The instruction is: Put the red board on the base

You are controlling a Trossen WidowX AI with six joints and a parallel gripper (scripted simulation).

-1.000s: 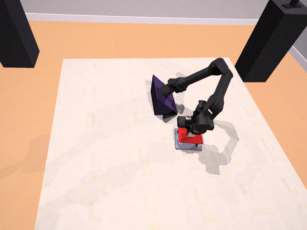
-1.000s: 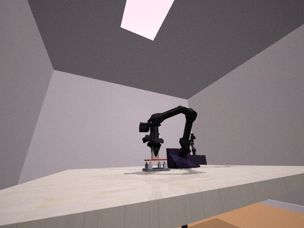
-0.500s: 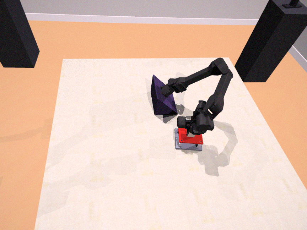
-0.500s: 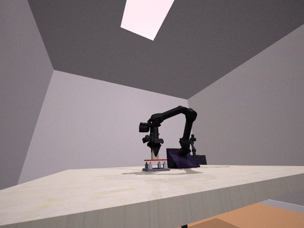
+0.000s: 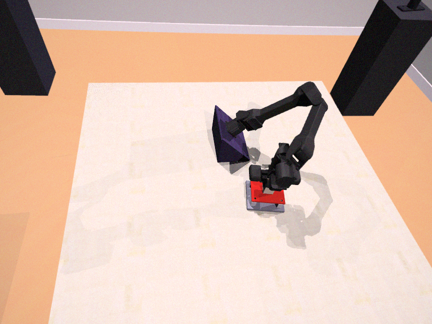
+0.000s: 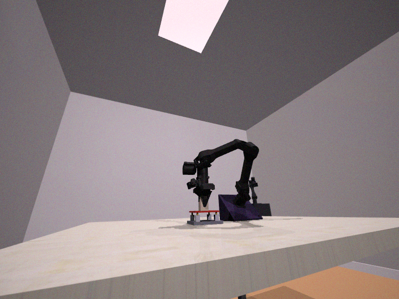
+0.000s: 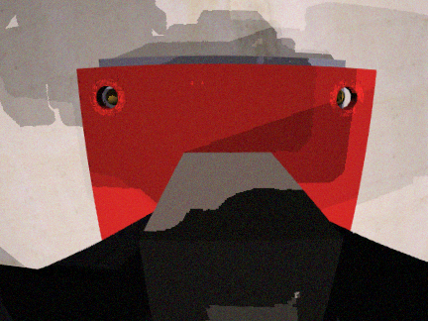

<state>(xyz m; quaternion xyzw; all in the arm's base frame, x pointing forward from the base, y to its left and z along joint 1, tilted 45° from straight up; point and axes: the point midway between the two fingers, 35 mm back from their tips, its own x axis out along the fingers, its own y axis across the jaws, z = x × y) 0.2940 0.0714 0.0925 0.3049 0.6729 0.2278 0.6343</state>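
"Pincer (image 5: 267,189) (image 6: 203,204) (image 7: 229,214) first. State?"

"Clamped on the handle (image 5: 268,191) (image 6: 200,206) (image 7: 223,170). Not released."

"Left to right, top view. Go."

"Left of the pincer, set back: purple wedge mount (image 5: 230,139) (image 6: 239,212), arm bolted on. Directly below the pincer: red board (image 5: 266,199) (image 6: 197,211) (image 7: 149,129), handle up, looks about level. Under that, grey base (image 5: 248,198) (image 6: 209,222) (image 7: 327,63). Elbow (image 5: 310,92) (image 6: 251,149) right of the pincer, set back."

"Done so far?"

"Board's lifted, over the base, roughly lined up. Wrist view, beyond the pincer: gold pin (image 7: 113,98) in sight through the left hole, another gold pin (image 7: 341,96) through the right one. Both off-center, might just be the angle. Near holes hidden."

"Seated?"

"No. Exterior view has a sliver of gap between board and posts (image 6: 197,218). Can't tell if the tips have entered."

"Left to do?"

"Check alignment, lower straight, get it flat on all four, open, back off. Risk: a pin catching a hole rim. Call it late-stage, unfinished. Next."
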